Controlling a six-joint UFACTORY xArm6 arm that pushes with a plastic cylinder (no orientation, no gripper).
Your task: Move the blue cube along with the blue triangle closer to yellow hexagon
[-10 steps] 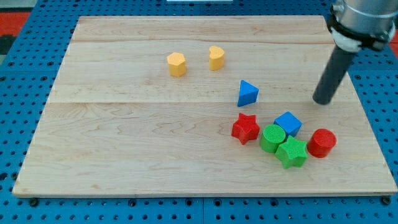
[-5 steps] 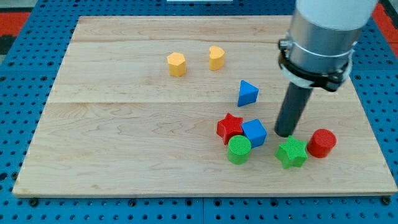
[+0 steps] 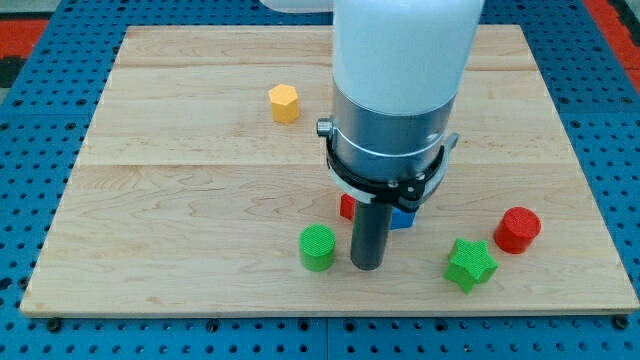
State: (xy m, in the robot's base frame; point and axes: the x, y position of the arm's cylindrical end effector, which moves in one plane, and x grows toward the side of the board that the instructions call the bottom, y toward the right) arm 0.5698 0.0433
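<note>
My tip (image 3: 367, 265) rests on the board near the view's bottom centre, just right of the green cylinder (image 3: 318, 247). The arm's body hides much of the middle. Only a sliver of the blue cube (image 3: 404, 217) shows right of the rod, and a sliver of the red star (image 3: 346, 208) shows left of it, both just above my tip. The blue triangle is hidden behind the arm. The yellow hexagon (image 3: 284, 103) sits at the upper left of centre, far from my tip.
A green star (image 3: 470, 264) lies at the lower right and a red cylinder (image 3: 518, 229) right of it. The second yellow block is hidden by the arm. The wooden board (image 3: 180, 200) ends near the view's bottom.
My tip has swept left and down from the right of the blocks. The blue cube and red star slid left; the green cylinder was pushed left and down. The arm now covers the triangle.
</note>
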